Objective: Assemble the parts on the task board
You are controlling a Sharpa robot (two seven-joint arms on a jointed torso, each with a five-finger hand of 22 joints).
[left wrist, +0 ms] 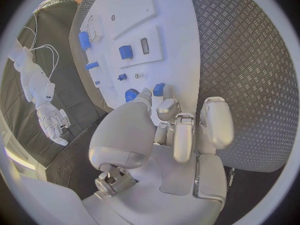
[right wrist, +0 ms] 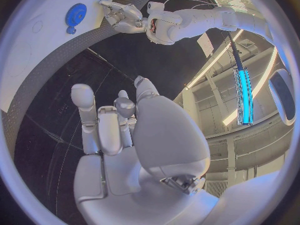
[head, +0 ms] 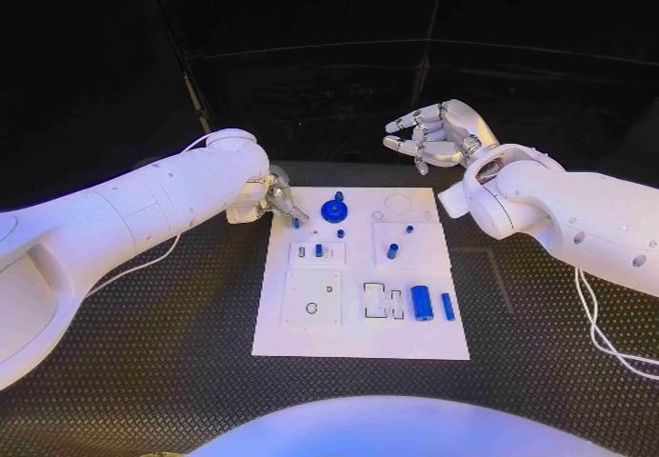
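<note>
Insertion step in hand, by the look of it: left hand (head: 279, 203) sits at the upper left edge of the task board (head: 360, 345), fingers around but not yet closed on a small blue peg (head: 294, 223) whose tip shows just below the fingertips. Left wrist view confirms it, blue peg (left wrist: 159, 89) not yet clamped between the fingers over the white board (left wrist: 187, 60). Blue gear (head: 334, 209) lies just right of that hand, near the board's top centre. Other blue parts are spread mid-board: a short peg (head: 393, 251) in the right-centre block, a fat cylinder (head: 422, 303) and a slim bar (head: 447, 306) lower right. Right hand (head: 432, 134) hangs raised off the board at upper right of the frame, fingers loosely curled and apart, holding nothing. Next move likely: close on the peg, line it upright over its hole and lower it straight; which hole, cannot tell.
</note>
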